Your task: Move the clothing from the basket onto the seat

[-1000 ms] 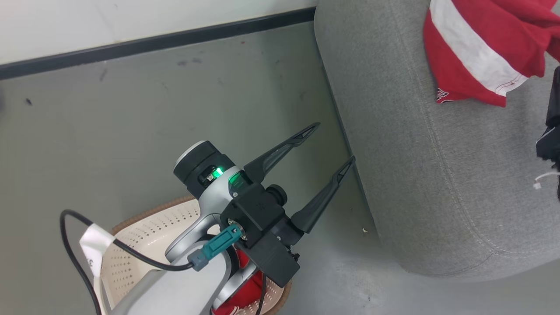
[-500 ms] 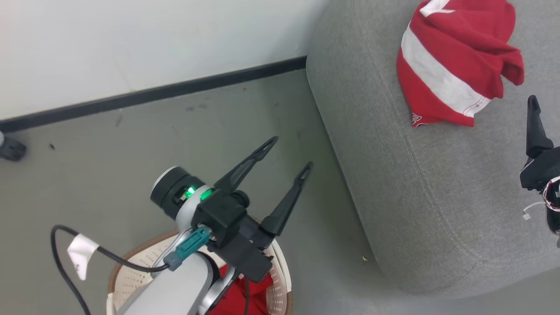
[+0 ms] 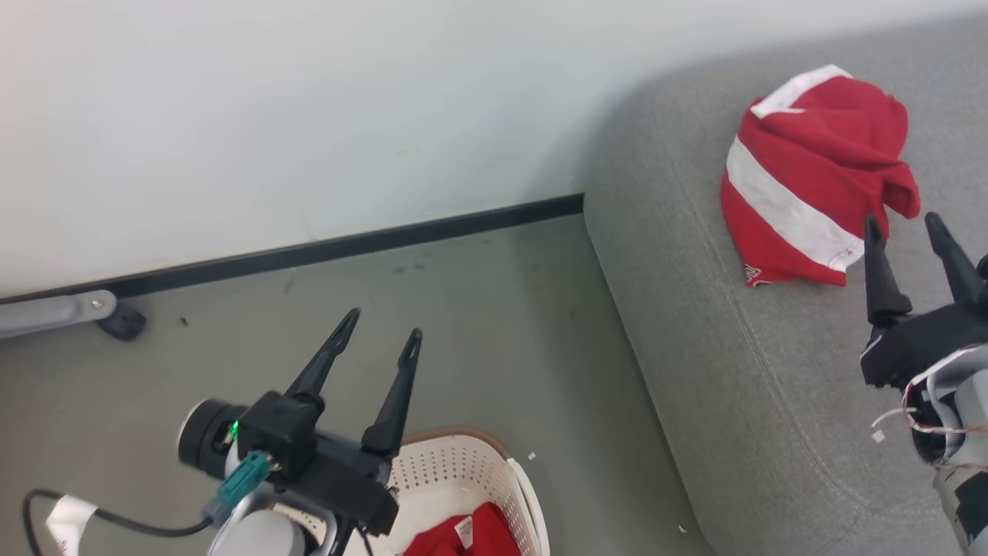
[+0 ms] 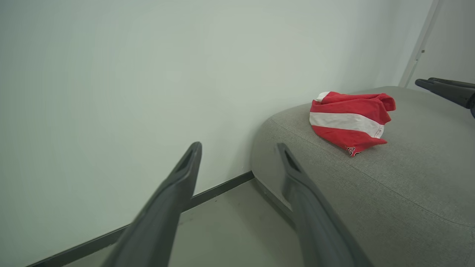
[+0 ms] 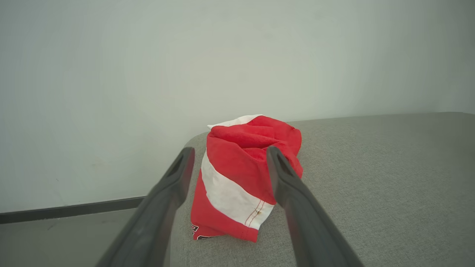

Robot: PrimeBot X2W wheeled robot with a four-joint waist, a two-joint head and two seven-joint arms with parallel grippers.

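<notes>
Head view: grey seat (image 3: 772, 401) against pale wall (image 3: 309, 116), grey floor (image 3: 478, 324)

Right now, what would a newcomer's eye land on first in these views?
The crumpled red-and-white jersey stands out most, lying on the grey seat at the upper right of the head view. Next comes another red garment in the cream basket on the floor at the bottom edge. The left tool above the basket and the right tool just short of the jersey both stand open, holding nothing.

R hand (image 3: 903, 221) nearer jersey (image 3: 803, 166)
</notes>
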